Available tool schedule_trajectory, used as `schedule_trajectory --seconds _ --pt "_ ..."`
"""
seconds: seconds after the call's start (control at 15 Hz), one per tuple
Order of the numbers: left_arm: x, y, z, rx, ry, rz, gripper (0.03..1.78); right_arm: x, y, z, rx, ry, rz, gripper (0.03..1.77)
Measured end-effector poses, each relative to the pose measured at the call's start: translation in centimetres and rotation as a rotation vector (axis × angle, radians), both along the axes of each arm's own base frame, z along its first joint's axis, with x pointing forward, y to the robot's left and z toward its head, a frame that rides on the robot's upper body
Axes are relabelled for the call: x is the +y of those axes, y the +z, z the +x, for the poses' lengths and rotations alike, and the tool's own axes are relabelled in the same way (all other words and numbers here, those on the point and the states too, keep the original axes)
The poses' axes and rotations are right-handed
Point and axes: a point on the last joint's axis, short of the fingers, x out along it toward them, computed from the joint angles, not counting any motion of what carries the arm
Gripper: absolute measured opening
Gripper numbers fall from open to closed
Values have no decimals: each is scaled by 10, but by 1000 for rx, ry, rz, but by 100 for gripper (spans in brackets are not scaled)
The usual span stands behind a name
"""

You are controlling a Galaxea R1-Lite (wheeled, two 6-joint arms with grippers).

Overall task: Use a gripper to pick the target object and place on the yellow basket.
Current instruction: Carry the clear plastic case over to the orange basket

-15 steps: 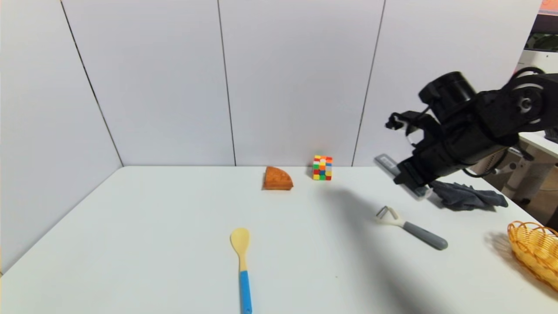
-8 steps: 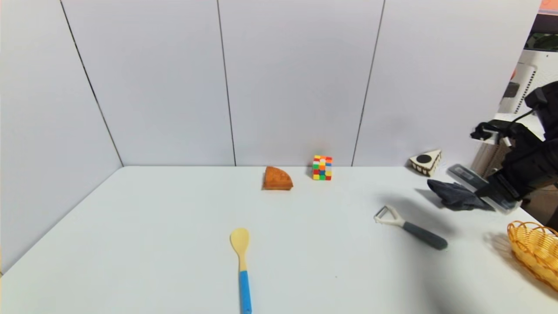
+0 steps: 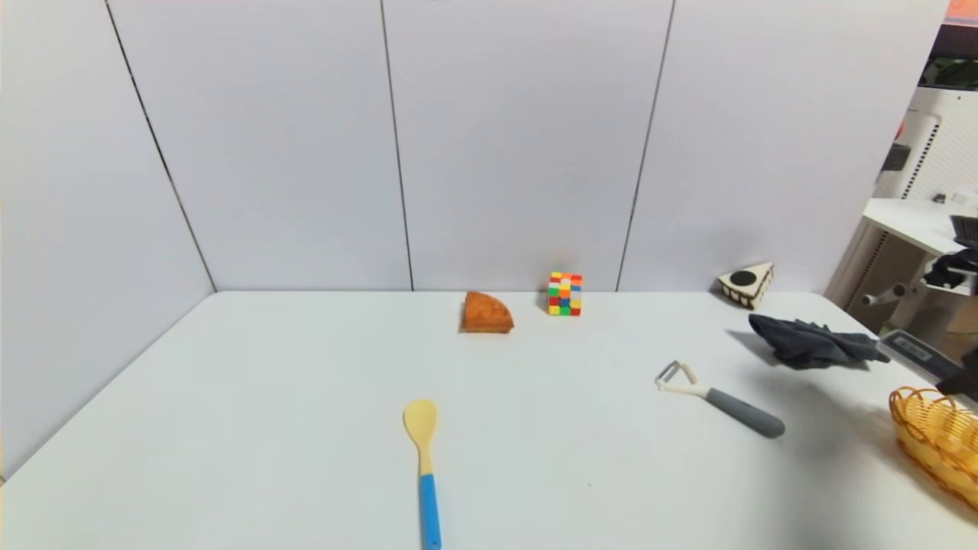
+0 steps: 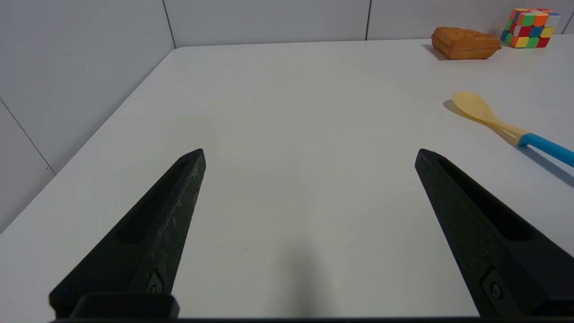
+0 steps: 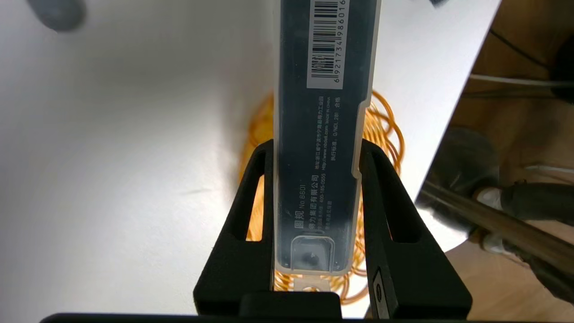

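We have the case (image 5: 320, 179) in the right gripper (image 5: 317, 146), its jaws clamped on the two long sides. In the head view the case shows at the right edge of the frame, just above the basket (image 3: 928, 458) in the lower right; the arm behind it is mostly cut off there. The wrist view shows the basket behind the case and the jaws, so the step in hand, as we judge it, is lining up and lowering. The height over the rim we can't read well, but the case is probably clear of it.

To do this well, we should centre the whole case over the basket, rather than just the gripper. The barcode end reaches out past the rim in the wrist view, so a straight drop could leave that end propped on the loops, or tip the case out onto the table (image 3: 611, 458). A small shift, or a tilt that sends one end in first, would help. We should go down slowly, since the wicker looks light and a knock could slide it. The sides of the case look smooth, so a firm, even grip matters until it is low inside; then we part the jaws gently and lift straight up, without catching the loops.

The left gripper (image 4: 309, 152) is parked above the table with its jaws wide apart, holding nothing.
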Motion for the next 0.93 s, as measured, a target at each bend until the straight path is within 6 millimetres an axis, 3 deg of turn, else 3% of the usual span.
schedule_trajectory --seconds 0.53,0.93 --pt "0 0 0 0 0 0 169 -32 -19 -9 72 -39 2 54" --pt "0 0 0 0 0 0 169 -36 -31 -18 110 -54 36 60"
